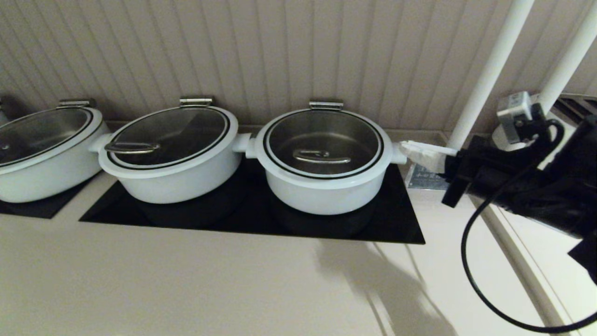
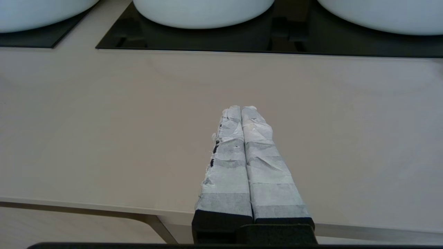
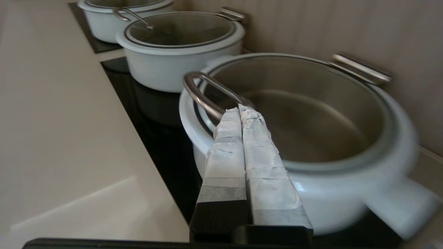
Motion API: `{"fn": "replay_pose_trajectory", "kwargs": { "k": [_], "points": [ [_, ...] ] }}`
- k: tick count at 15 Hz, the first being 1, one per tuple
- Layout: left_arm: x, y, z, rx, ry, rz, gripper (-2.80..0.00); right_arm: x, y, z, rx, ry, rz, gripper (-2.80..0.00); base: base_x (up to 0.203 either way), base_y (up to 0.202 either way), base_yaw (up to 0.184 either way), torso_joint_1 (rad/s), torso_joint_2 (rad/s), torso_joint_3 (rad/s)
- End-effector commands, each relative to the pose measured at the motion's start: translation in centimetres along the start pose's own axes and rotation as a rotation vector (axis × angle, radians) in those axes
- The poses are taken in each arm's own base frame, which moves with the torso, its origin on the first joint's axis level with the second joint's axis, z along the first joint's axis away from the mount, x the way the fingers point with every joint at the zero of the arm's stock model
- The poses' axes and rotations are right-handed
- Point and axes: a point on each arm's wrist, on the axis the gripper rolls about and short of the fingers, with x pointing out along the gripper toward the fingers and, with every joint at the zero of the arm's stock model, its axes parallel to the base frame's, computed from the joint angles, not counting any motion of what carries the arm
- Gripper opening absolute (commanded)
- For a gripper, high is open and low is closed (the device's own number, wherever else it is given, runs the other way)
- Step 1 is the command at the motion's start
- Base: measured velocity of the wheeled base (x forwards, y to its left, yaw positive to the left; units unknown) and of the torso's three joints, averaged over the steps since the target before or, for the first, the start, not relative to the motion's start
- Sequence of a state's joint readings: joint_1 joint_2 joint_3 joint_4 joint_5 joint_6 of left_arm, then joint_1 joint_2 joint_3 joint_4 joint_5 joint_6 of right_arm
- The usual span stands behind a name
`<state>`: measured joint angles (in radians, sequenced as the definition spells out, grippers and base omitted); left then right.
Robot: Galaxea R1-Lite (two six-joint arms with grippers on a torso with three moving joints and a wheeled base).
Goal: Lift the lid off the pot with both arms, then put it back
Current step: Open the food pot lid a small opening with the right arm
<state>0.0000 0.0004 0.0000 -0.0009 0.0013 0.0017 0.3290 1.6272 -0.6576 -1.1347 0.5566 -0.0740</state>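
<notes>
The white pot (image 1: 322, 193) at the right of the black cooktop (image 1: 401, 224) carries its glass lid (image 1: 326, 135), which has a metal loop handle (image 1: 322, 157). My right gripper (image 1: 406, 148) is shut and empty, with its taped tips beside the pot's right side handle. In the right wrist view the gripper (image 3: 241, 111) points over the pot's rim (image 3: 398, 138) toward the lid handle (image 3: 200, 93), apart from it. My left gripper (image 2: 241, 109) is shut and empty above the beige counter (image 2: 104, 121), in front of the pots. It is out of the head view.
Two more lidded white pots (image 1: 172, 172) (image 1: 46, 158) stand to the left. Two white poles (image 1: 489, 74) and a small sign (image 1: 422, 179) are at the back right. A black cable (image 1: 466, 261) hangs from my right arm. The panelled wall lies close behind the pots.
</notes>
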Motion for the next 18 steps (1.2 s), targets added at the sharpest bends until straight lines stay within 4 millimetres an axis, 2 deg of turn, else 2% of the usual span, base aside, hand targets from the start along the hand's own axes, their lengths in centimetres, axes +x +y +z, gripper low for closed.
{"fn": "replay_pose_trajectory", "kwargs": {
  "k": [1,9,13,18],
  "points": [
    [0.0,0.0,0.0,0.0,0.0,0.0,-2.8,2.5,-0.2,-1.7,0.021,0.023,0.037,-2.8,0.0,0.0,0.0,0.0,0.0,0.0],
    [0.0,0.0,0.0,-0.002,0.0,0.0,-2.8,7.1,1.0,-3.3,0.049,0.021,0.118,-2.8,0.0,0.0,0.0,0.0,0.0,0.0],
    [0.0,0.0,0.0,-0.001,0.0,0.0,-2.8,10.0,0.4,-3.9,0.058,0.006,0.112,-2.8,0.0,0.0,0.0,0.0,0.0,0.0],
    [0.0,0.0,0.0,-0.002,0.0,0.0,-2.8,10.6,0.2,-3.8,0.102,0.053,0.109,-2.8,0.0,0.0,0.0,0.0,0.0,0.0]
  ]
}}
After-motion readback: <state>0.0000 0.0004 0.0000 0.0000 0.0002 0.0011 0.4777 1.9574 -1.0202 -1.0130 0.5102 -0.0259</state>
